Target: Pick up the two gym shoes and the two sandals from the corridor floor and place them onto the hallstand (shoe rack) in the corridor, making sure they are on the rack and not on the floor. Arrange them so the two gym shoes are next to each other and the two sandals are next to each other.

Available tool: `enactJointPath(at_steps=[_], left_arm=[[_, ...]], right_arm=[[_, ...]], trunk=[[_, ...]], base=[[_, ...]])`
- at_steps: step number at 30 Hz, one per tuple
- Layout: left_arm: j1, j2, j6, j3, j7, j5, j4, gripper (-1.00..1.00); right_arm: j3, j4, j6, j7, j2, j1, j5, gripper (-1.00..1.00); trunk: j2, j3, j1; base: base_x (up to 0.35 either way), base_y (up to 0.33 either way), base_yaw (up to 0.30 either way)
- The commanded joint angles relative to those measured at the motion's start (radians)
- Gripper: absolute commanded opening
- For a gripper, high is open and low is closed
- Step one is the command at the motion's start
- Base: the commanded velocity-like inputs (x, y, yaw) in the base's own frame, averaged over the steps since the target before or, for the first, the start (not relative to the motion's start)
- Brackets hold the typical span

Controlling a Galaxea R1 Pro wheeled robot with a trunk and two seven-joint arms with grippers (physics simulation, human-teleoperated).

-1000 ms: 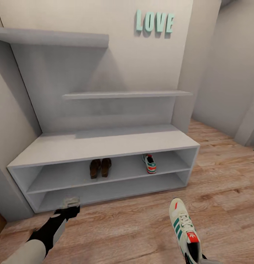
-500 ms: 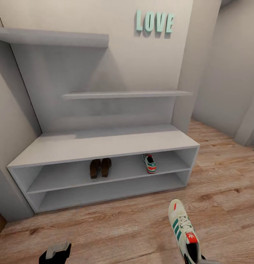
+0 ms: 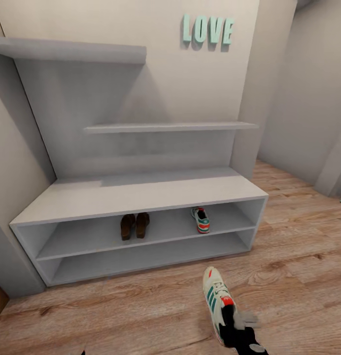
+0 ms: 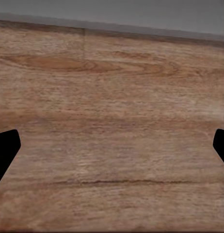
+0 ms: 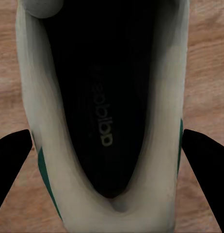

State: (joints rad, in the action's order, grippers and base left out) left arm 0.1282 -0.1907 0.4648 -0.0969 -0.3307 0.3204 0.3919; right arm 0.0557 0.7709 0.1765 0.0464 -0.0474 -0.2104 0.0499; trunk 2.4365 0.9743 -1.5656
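Against the wall we see the hallstand (image 3: 141, 195), wide and light grey, with the two sandals (image 3: 134, 225) side by side on its upper low shelf and one gym shoe (image 3: 201, 219) further right on that shelf. Our head view shows the second gym shoe (image 3: 215, 298) over the corridor floor (image 3: 141, 310), its heel hidden behind the right gripper (image 3: 239, 325). Our right wrist view alone looks into the shoe's dark insole between cream walls, the fingers (image 5: 204, 160) flanking it; we cannot tell whether they touch. Our left gripper (image 4: 112, 155) is spread wide above bare planks.
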Motion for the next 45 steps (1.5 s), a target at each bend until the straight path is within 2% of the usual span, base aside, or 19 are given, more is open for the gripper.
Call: enactJointPath(at_steps=[1, 3, 4, 5, 9, 15, 23, 30, 35, 45], left_arm=[[0.000, 0.000, -0.001, -0.002, -0.011, 0.010, -0.001, 1.00], [-0.002, -0.001, 0.000, -0.002, -0.015, 0.012, -0.002, 1.00], [-0.003, 0.000, 0.000, -0.001, -0.016, 0.012, -0.002, 1.00], [-0.003, 0.000, 0.000, 0.000, -0.017, 0.012, -0.002, 1.00], [-0.003, 0.001, 0.000, -0.001, -0.017, 0.012, -0.002, 1.00], [-0.003, -0.001, 0.000, -0.002, -0.018, 0.013, -0.001, 1.00], [-0.003, -0.006, 0.000, -0.003, -0.019, 0.013, 0.008, 1.00], [-0.002, -0.029, 0.000, -0.003, -0.045, 0.015, 0.014, 1.00], [-0.002, -0.028, 0.000, 0.001, -0.063, 0.006, 0.015, 1.00], [-0.002, -0.026, 0.000, 0.011, -0.065, 0.000, 0.014, 1.00]], right_arm=[[-0.001, 0.008, 0.025, 0.002, -0.012, -0.013, 0.009, -1.00], [-0.034, 0.020, 0.077, 0.014, -0.052, -0.063, 0.011, -1.00], [-0.066, 0.023, 0.102, 0.050, -0.074, -0.101, 0.011, -1.00], [-0.085, 0.025, 0.115, 0.079, -0.085, -0.123, 0.010, -1.00], [-0.126, 0.031, 0.164, 0.182, -0.111, -0.188, 0.005, -1.00], [-0.135, 0.038, 0.183, 0.207, -0.127, -0.209, 0.003, -1.00], [-0.136, 0.037, 0.184, 0.210, -0.127, -0.211, 0.003, -1.00], [-0.137, 0.036, 0.184, 0.210, -0.127, -0.211, 0.004, -1.00], [-0.137, 0.037, 0.185, 0.211, -0.127, -0.211, 0.004, -1.00], [-0.136, 0.039, 0.184, 0.211, -0.127, -0.211, 0.008, -1.00]], trunk=[[0.000, 0.001, 0.000], [0.000, 0.001, 0.000], [0.000, 0.001, 0.000], [0.000, 0.001, 0.000], [0.000, 0.001, 0.000], [0.000, 0.001, 0.000], [0.000, 0.001, 0.000], [0.000, 0.001, 0.000], [0.000, 0.001, 0.000], [0.000, 0.001, 0.000]], base=[[0.000, 0.000, 0.000], [0.000, 0.000, 0.000], [0.000, 0.000, 0.000], [0.000, 0.000, 0.000], [0.000, 0.000, 0.000], [0.000, 0.000, 0.000], [0.000, 0.000, 0.000], [0.000, 0.063, 0.000], [0.042, 0.218, 0.000], [0.078, 0.028, 0.000]])
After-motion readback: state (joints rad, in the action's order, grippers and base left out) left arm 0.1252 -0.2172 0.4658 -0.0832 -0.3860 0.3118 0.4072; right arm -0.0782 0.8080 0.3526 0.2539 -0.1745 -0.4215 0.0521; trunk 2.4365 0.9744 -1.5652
